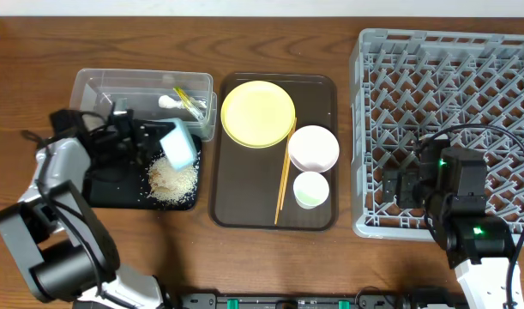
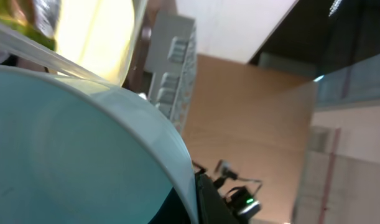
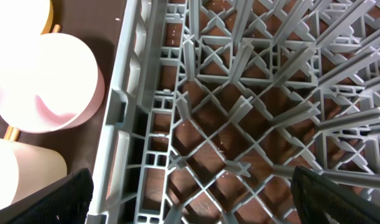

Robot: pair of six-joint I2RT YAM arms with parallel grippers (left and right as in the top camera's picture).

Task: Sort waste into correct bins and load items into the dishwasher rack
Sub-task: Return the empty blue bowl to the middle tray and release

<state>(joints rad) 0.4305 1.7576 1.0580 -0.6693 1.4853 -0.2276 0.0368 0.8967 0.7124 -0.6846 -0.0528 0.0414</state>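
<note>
Rack (image 1: 450, 129) was noted empty, 5 items not loaded. Left of it: rice (image 1: 173, 178) on black tray (image 1: 107, 184), bowl (image 1: 180, 142) clamped by left gripper (image 1: 161, 137). Right gripper (image 1: 390, 187) was spread wide.

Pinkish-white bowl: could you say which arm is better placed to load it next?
Right: the right pincer hangs open over the grey plastic rack, near the pinkish-white bowl; left pincer holds the light blue bowl.

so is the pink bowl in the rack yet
No, the pinkish-white bowl sits on the brown tray, to the left of the dishwasher rack.
</note>
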